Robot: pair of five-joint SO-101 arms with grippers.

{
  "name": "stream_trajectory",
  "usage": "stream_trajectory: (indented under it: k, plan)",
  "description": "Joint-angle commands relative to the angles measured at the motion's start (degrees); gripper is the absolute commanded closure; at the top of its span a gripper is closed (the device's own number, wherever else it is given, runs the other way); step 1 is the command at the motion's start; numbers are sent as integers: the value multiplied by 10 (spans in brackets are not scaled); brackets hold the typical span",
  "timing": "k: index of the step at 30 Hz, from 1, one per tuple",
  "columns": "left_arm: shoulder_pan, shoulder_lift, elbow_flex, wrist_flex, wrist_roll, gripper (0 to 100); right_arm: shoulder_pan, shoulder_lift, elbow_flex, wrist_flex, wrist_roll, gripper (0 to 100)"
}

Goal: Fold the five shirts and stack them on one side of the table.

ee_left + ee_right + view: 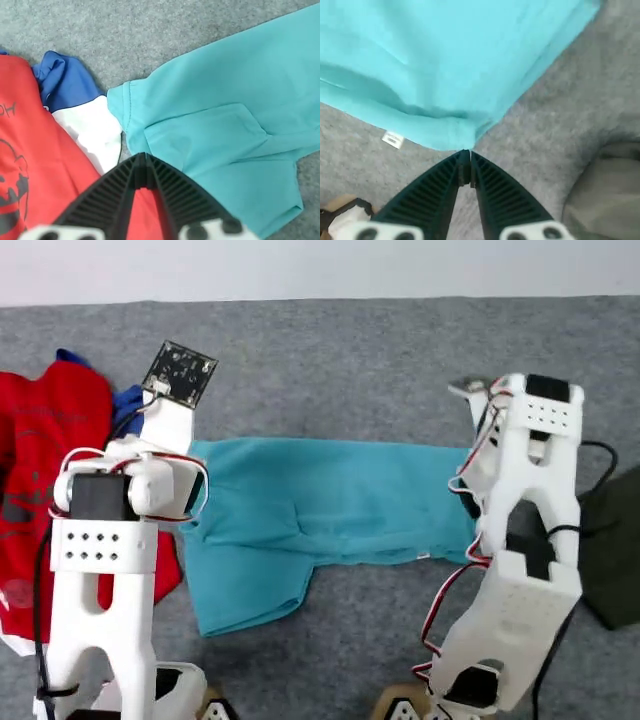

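A teal shirt (320, 515) lies spread across the middle of the grey table, with one sleeve folded in toward the front. My left gripper (146, 158) is shut and holds nothing; its tip hovers by the teal sleeve (150, 115), where that meets a white and blue shirt (75, 100). My right gripper (465, 154) is shut on the teal shirt's (445, 65) right edge, and the cloth bunches to a point at the tips. A red printed shirt (45, 460) lies at the far left.
A dark olive shirt (610, 540) lies at the right edge beside the right arm (520, 540), also seen as olive cloth (605, 195) in the right wrist view. A small white tag (393, 139) sticks out under the teal hem. Bare grey felt (340, 360) runs along the back.
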Motion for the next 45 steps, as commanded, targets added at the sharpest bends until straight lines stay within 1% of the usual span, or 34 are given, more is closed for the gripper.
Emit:
stream_trajectory:
  k: [1,5,8,12,15,21,23,26,31,36,41,45]
  plan:
    - [2,-19,-2,-14,4,998,-44,-46,-34,20,-6,987]
    - [2,-19,-2,-14,4,998,-75,-3,-34,6,-7,987]
    - [2,-19,-2,-14,4,998,-77,44,-34,-1,-8,987]
    - [1,-19,-2,-13,2,998,-74,85,-32,27,-7,987]
    - [1,-18,-2,-13,2,998,-75,60,7,27,-6,988]
    - [1,-16,-2,-15,2,998,-75,-21,136,27,-2,987]
    - [2,-16,-2,-15,2,998,-74,-44,169,27,12,987]
    - [2,-16,-2,-23,2,998,-80,-80,171,24,18,987]
    - [4,-16,-1,-29,4,998,-105,-107,118,-3,18,987]
    - [33,-16,-1,-28,4,998,-107,-54,115,-30,18,987]
    - [40,-16,-1,-26,4,998,-87,50,118,13,18,987]
    - [39,-18,7,-28,4,998,-60,70,125,24,20,987]
